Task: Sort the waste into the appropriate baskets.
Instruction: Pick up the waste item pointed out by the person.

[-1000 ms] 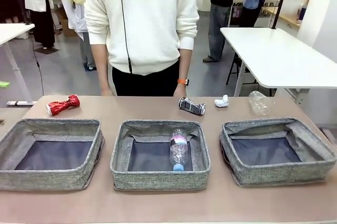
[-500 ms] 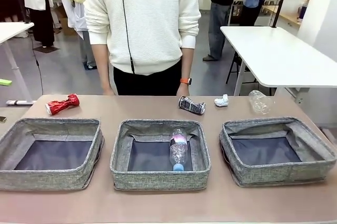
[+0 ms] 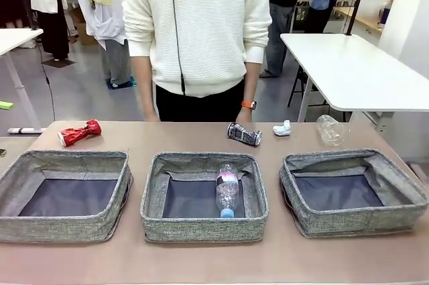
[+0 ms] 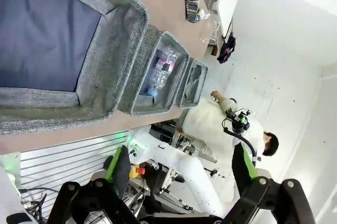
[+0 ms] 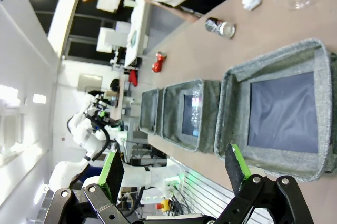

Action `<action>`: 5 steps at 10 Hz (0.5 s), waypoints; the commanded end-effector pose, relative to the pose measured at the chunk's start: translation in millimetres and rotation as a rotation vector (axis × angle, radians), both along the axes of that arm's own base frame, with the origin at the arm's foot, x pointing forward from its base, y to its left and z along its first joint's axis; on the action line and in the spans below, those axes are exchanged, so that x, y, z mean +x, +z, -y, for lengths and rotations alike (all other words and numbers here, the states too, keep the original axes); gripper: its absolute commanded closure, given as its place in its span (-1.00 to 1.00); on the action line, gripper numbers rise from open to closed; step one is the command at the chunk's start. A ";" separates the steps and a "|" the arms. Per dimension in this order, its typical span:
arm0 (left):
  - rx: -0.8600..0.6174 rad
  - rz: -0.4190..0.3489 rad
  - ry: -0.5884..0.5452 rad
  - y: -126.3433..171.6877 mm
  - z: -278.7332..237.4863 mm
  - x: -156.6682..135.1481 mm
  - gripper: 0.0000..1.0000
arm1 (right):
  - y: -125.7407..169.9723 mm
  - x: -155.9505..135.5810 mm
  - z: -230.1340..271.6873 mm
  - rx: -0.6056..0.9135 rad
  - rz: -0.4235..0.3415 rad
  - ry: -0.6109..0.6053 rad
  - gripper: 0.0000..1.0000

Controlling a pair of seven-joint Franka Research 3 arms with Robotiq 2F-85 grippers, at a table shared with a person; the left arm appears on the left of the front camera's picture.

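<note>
Since a second ago the person (image 3: 201,30) in the white sweater has stepped a little toward the robot's right along the far edge, and the wrist with the orange watch (image 3: 249,104) now hangs just behind the black-and-silver can (image 3: 244,135). Nothing on the table (image 3: 201,261) has shifted. On the robot's side, the left gripper (image 4: 177,156) stands with its jaws spread wide and empty, held back at the table's near side by the left basket (image 3: 67,231). The right gripper (image 5: 174,168) is spread just as wide, holding nothing, back by the right basket (image 3: 355,221). Between them the middle basket (image 3: 201,228) holds the bottle (image 3: 227,191) on its side, blue cap toward the robot. The outer two baskets show their dark bottoms. Beyond the baskets, the red can (image 3: 80,132) lies behind the left one. The black-and-silver can, the tissue wad (image 3: 283,128) and the crumpled plastic (image 3: 330,129) lie in a row toward the far right.
</note>
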State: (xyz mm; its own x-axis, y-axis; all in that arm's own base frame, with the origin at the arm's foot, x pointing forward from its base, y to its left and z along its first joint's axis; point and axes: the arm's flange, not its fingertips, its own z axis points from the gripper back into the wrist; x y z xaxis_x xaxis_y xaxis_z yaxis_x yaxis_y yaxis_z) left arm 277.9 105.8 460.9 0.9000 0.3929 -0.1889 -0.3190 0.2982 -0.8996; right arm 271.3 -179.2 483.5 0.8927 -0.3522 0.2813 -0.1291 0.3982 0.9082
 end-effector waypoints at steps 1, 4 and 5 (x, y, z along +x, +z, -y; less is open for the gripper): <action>-0.022 0.009 0.000 0.0 2.2 -2.4 -1.00 | 1.3 1.6 0.3 0.009 0.033 0.004 -1.00; -0.022 0.009 0.000 0.0 2.2 -2.4 -1.00 | 1.3 1.6 0.3 0.009 0.033 0.004 -1.00; -0.022 0.009 0.000 0.0 2.2 -2.4 -1.00 | 1.3 1.6 0.3 0.009 0.033 0.004 -1.00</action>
